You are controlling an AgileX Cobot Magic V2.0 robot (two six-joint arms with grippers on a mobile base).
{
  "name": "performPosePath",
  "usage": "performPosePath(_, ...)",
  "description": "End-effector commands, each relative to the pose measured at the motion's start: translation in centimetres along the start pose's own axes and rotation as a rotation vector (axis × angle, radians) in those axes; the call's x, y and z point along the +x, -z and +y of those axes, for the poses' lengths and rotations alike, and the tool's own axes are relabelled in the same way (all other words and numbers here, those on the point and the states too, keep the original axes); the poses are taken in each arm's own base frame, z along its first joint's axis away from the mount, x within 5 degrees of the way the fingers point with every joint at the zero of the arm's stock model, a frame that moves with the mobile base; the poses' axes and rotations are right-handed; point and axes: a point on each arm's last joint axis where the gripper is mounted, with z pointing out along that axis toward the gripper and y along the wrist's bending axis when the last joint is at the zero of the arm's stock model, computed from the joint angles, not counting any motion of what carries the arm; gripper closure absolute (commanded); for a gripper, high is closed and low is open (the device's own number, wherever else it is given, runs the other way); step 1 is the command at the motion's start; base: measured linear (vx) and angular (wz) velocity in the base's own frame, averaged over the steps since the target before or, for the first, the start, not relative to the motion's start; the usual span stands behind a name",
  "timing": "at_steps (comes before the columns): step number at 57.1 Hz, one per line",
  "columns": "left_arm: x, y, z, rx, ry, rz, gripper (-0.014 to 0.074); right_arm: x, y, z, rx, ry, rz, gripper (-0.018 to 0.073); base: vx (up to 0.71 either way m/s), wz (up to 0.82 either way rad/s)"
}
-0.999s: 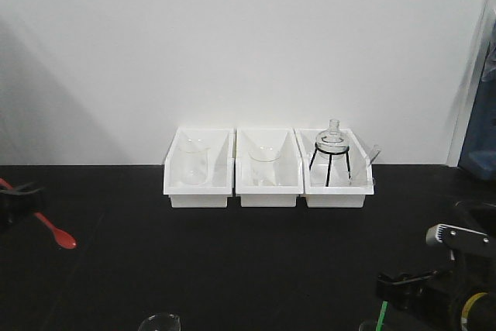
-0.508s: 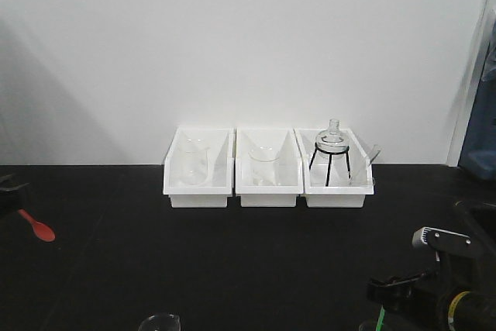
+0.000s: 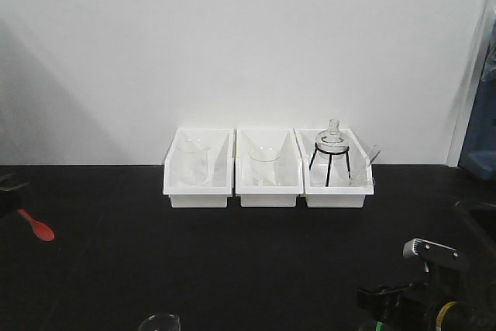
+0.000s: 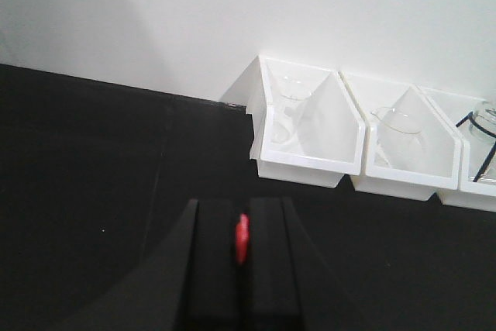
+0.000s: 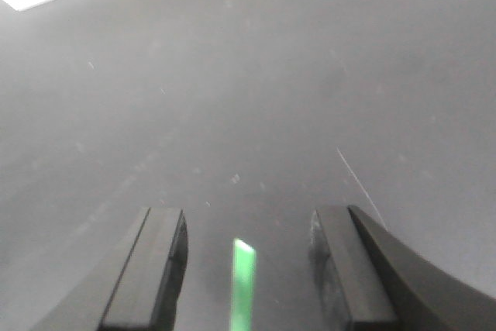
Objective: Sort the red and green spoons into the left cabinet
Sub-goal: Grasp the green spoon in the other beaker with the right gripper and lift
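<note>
Both spoons are looking thin, light and stiff, with slick plastic that could twist or slip in a loose pinch, so I am judging the straight handle to be the place to take hold, never the small bowl. My left jaws are pressing together on the red spoon (image 4: pixel 242 238), holding it by the handle, with its bowl hanging out over the left end of the black worktop (image 3: pixel 232 253), well apart from the white bins (image 3: pixel 198 191). My right jaws are standing spread wide, and the green spoon (image 5: pixel 243 284) is showing in the gap between them, touching neither side. The left cabinet is not showing in any view.
</note>
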Motion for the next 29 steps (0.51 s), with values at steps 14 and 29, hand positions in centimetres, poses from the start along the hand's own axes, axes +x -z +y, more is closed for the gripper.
performPosePath(14,-1.43,0.77,-0.61,0.030,0.051,-0.051,0.0597,-2.69,0.90,1.65,-0.116,0.104,-0.163,0.0377,0.00,0.00)
performPosePath(29,-1.44,0.76,-0.55,0.023,0.051,-0.052,0.0597,-2.84,1.04,1.82,-0.127,0.116,-0.173,0.0574,0.00,0.00)
